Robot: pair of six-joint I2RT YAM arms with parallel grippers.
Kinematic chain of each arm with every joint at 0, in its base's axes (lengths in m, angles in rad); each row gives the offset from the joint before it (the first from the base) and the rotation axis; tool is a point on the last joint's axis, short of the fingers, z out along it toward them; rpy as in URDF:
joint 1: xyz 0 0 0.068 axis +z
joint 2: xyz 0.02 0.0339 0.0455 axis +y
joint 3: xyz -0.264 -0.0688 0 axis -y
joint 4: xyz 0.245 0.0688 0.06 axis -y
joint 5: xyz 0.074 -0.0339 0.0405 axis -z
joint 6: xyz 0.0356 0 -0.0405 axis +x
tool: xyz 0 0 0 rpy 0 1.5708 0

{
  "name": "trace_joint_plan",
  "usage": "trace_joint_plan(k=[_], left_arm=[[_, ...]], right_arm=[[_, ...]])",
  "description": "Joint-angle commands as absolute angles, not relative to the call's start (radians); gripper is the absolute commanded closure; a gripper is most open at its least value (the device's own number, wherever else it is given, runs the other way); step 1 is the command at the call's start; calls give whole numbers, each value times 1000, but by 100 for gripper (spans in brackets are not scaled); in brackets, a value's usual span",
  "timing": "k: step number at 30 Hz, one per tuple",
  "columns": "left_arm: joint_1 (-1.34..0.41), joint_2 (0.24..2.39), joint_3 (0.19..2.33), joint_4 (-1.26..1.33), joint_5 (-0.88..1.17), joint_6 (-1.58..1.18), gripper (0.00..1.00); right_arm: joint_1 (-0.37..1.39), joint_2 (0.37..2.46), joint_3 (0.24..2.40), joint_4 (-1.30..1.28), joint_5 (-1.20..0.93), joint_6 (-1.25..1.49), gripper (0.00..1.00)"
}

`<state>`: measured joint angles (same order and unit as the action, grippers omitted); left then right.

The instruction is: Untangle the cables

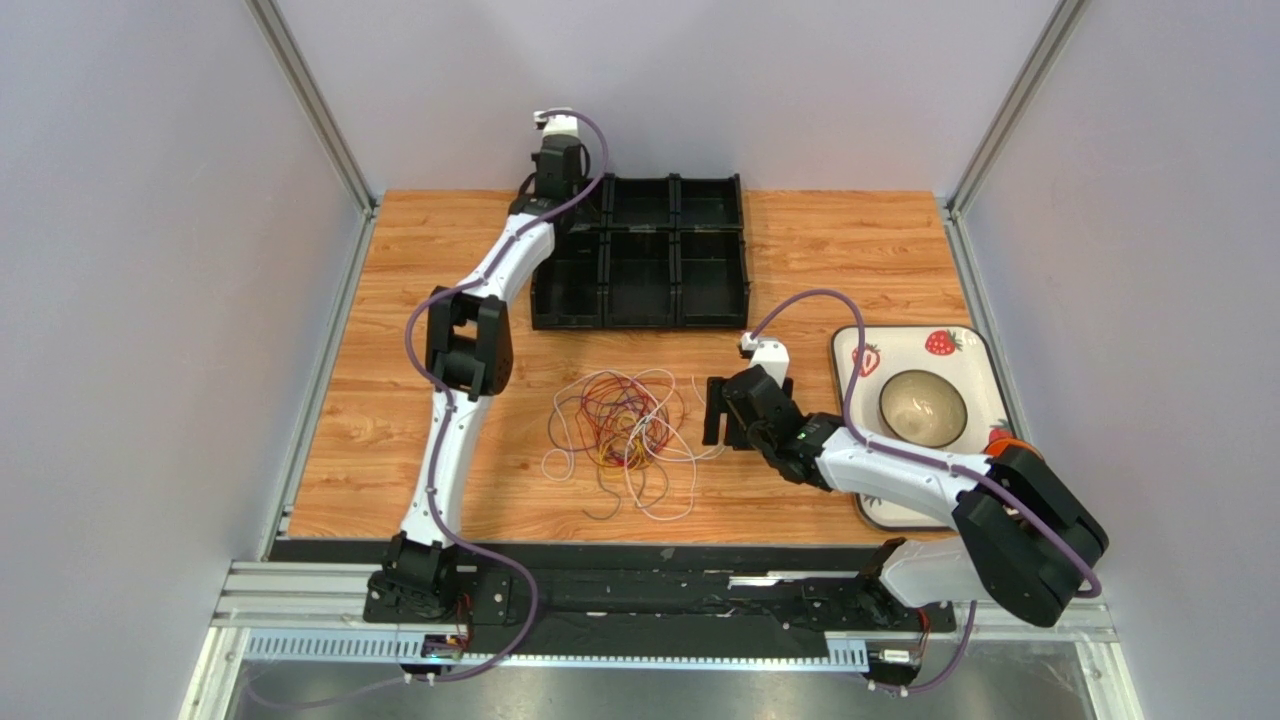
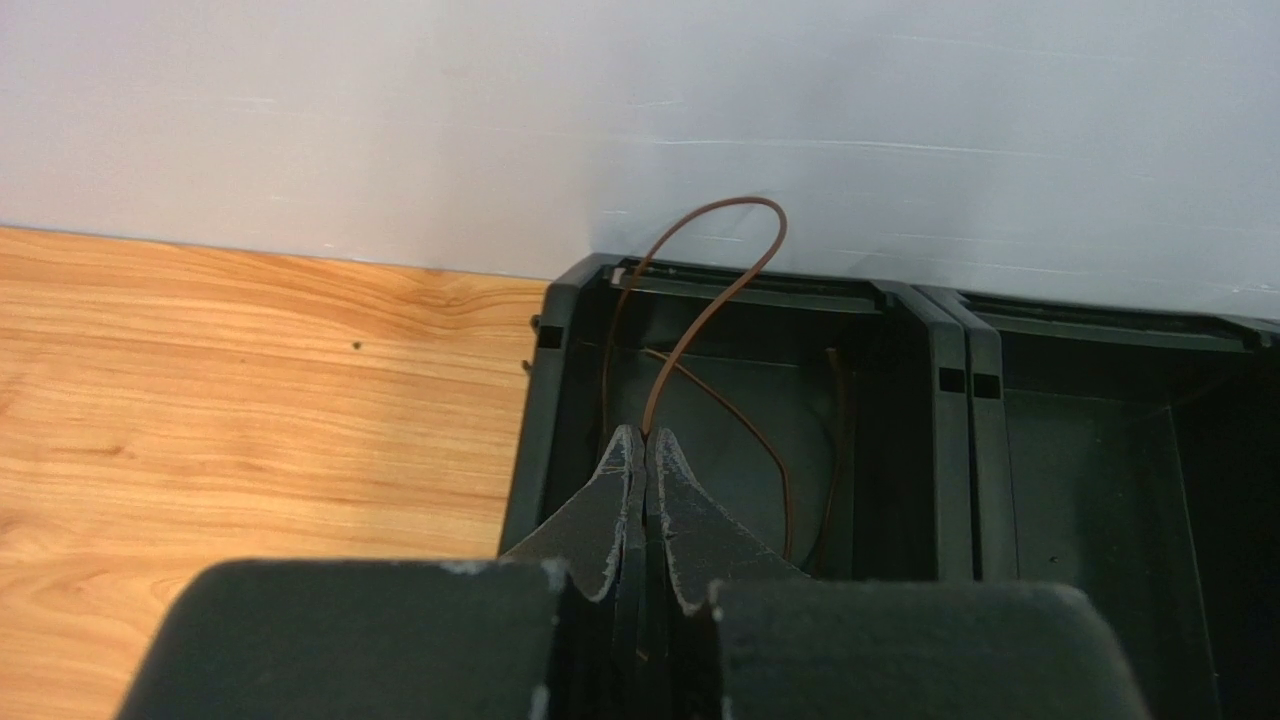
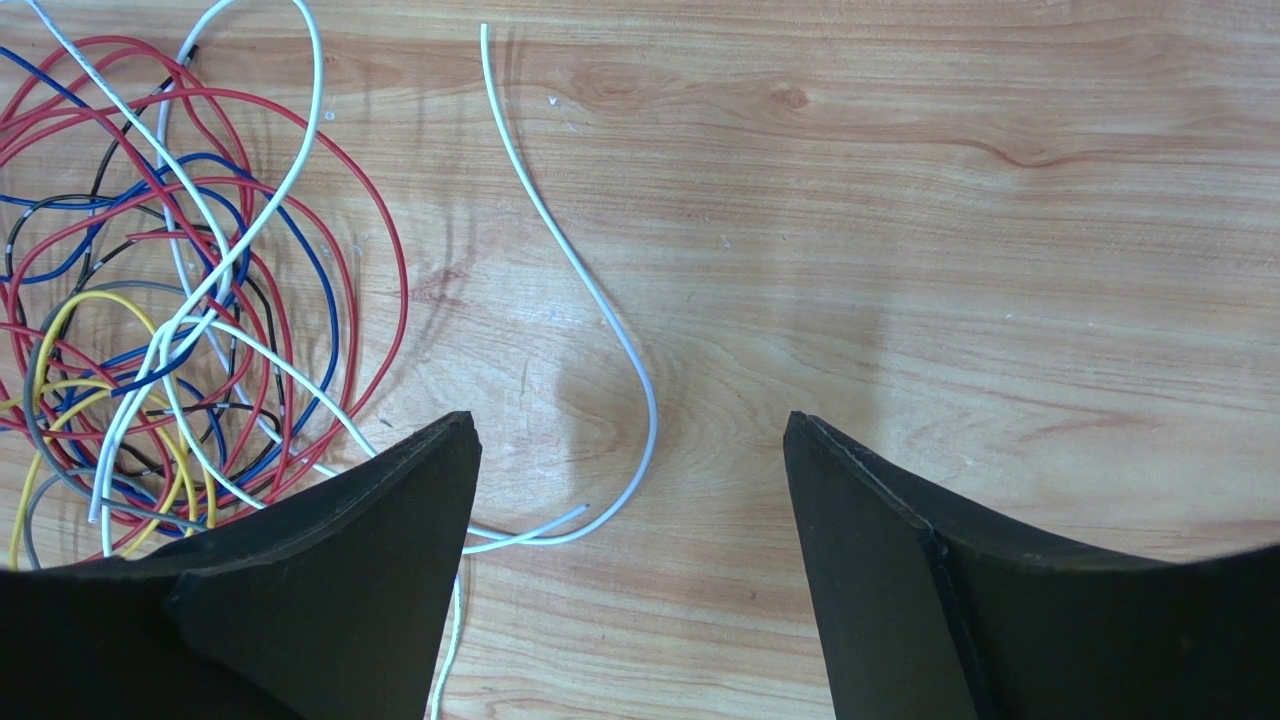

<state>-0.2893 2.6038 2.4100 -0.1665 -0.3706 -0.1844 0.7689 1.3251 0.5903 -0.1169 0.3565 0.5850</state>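
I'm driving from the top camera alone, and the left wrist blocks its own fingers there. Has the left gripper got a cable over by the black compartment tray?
Observer: Yes. The left gripper is shut on a thin brown cable, which loops up over a corner compartment of the black plastic tray.
Operator: Is any of it inside already?
Observer: Part of it lies curled inside that compartment; the loop rises above the rim.
Operator: And the right gripper?
Observer: The right gripper is open and empty, with a thin white cable strand on the wooden table between its fingers, beside the multicoloured tangle of cables.
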Motion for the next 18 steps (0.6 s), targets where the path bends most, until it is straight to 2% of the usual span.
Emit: trace_joint_plan(k=[1,6,7,8,17,18], left_arm=[[-287,2623,2471,-170,-324,-235,92],[-281,2615,2500,-181,-321,-245,64],[-281,2600,2499,-179,-324,-244,52],[-281,2589,2497,-179,-327,-241,44],[-281,2402,2436,-204,-368,-227,22],[-281,2379,2427,-224,-371,-229,13]], right_arm=[[765,1328,623,-101,364,575,21],[765,1322,618,-100,364,577,21],[767,1324,621,-101,364,577,21],[765,1325,621,-103,367,577,21],[767,1324,620,-100,371,578,21],[765,1324,620,-100,370,580,22]])
